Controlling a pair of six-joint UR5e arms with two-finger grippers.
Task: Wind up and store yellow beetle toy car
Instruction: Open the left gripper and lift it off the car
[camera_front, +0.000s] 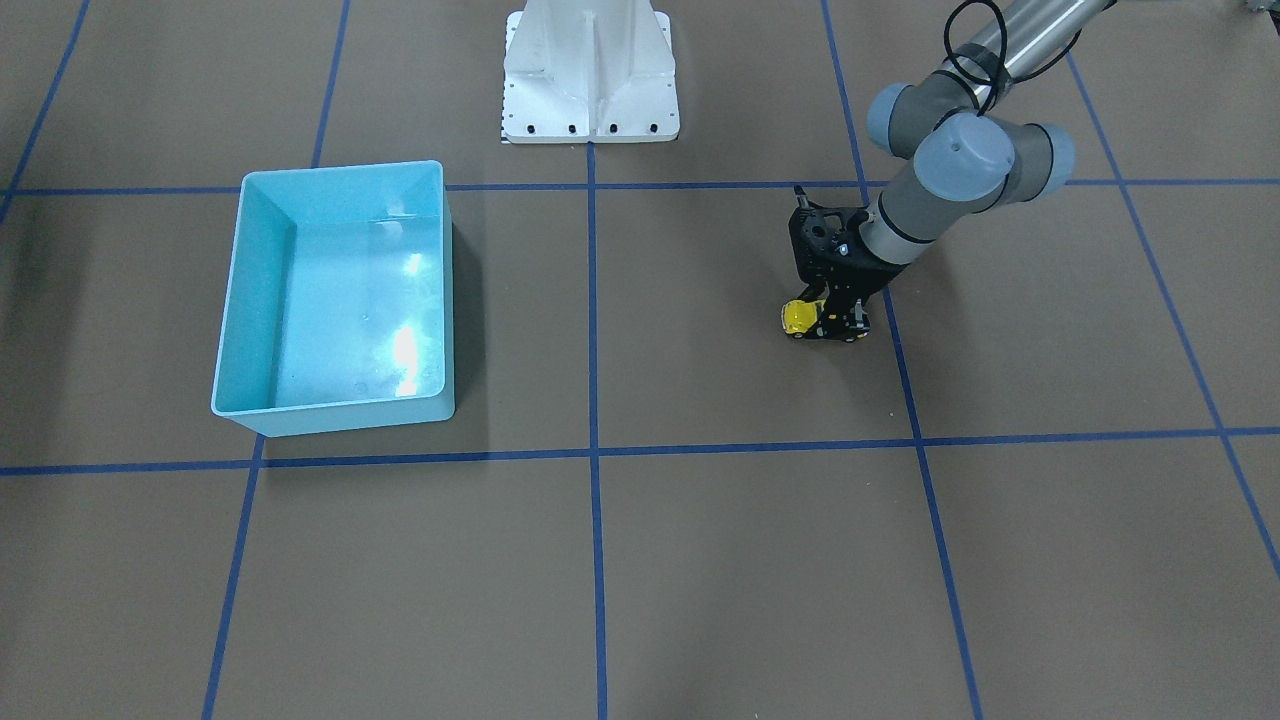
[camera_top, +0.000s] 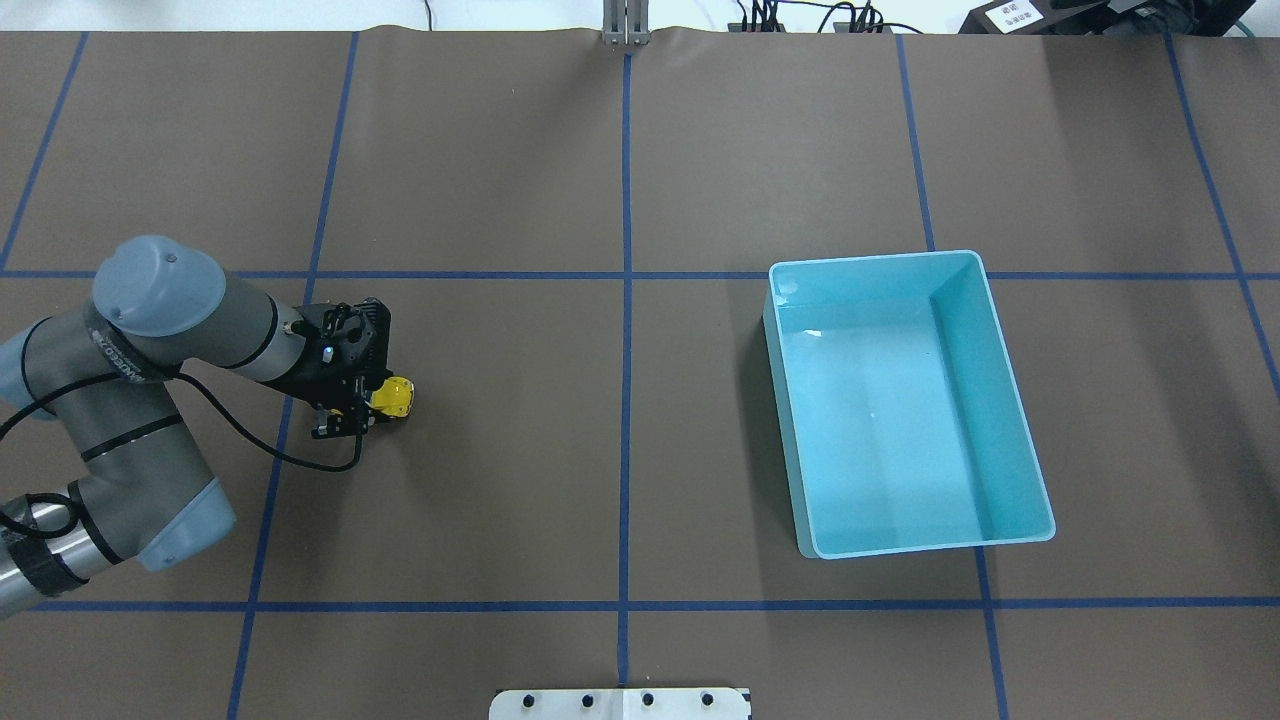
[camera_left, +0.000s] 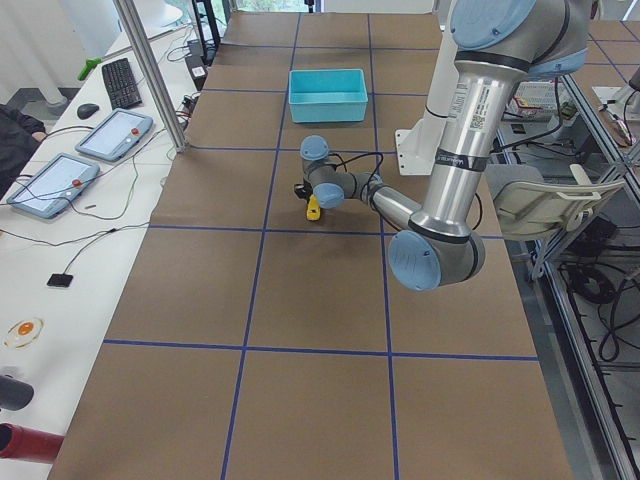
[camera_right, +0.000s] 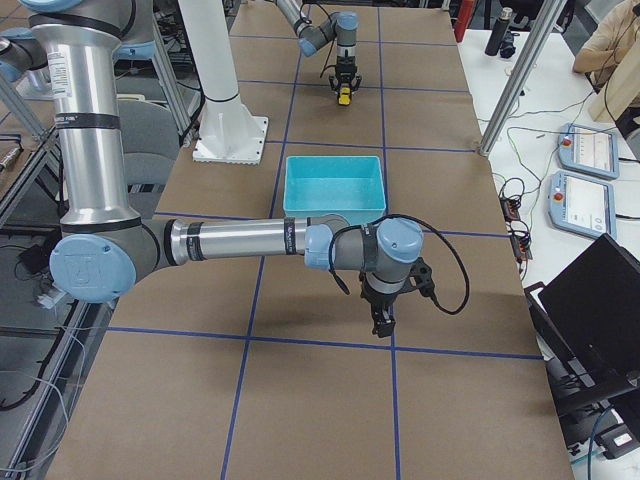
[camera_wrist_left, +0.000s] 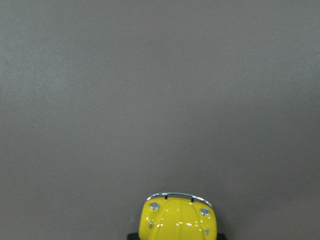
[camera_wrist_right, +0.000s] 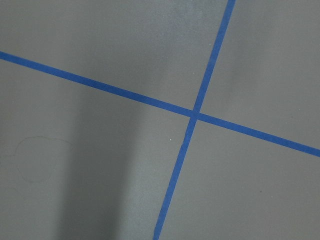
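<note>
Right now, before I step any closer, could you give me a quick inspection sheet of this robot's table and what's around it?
Surface: brown table marked with a blue tape grid.
Job's things: yellow beetle toy car on the table, on the left arm's side; light-blue bin empty, well away from it.
Clutter: nothing seen.
Grippers: left claw down at the table, closed around the car, whose nose pokes out; right claw hangs over bare table, open or shut unclear.
Cables: black cable loops beside the left arm, clear of the car.
Surroundings: side benches with a keyboard and a laptop.
</note>
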